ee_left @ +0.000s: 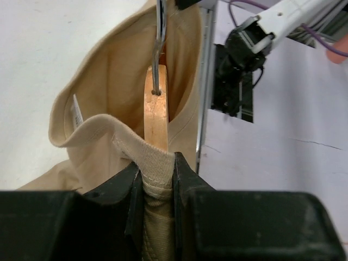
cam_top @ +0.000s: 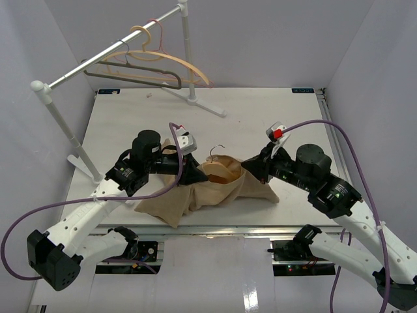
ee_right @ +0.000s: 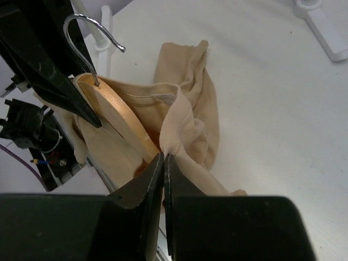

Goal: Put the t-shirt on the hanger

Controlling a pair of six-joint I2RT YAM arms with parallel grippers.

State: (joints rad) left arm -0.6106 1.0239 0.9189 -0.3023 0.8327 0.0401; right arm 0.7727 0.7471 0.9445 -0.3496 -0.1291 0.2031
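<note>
- Lying near the front edge of the table (cam_top: pixel 273 117), between the 2 arms, the shirt (cam_top: pixel 171 207) is a rumpled tan heap, with more cloth spread toward the left arm's side.
- The hanger (ee_left: pixel 155 117) is inside the neck opening. Its pale wood shows through the gap while cloth drapes over it on both sides.
- The hook (ee_right: pixel 89 27), a thin silver wire, rises out of the top of the wood and pokes up through the collar, clear of the cloth.
- The left gripper (ee_left: pixel 158 173) has its fingers clamped on the ribbed collar edge. The hanger's wooden arm is between them, with the ribbing wrapped over it.
- The right gripper (ee_right: pixel 164 159) has its fingers pressed together on a thin pinch of cloth at the opposite side of the neck opening, just beside the lower end of the hanger's arm.
- From above, the 2 grippers face each other across the collar, which gapes open between them around the wood.
- A small white label (ee_left: pixel 76 111) shows on the inside of the collar, on the wall of cloth away from the hanger.
- At the back left of the table stands a white rack (cam_top: pixel 111 51) with a slanted rail. A grey hanger (cam_top: pixel 176 78) and a spare wooden hanger (cam_top: pixel 195 70) hang from it, well apart from the shirt.
</note>
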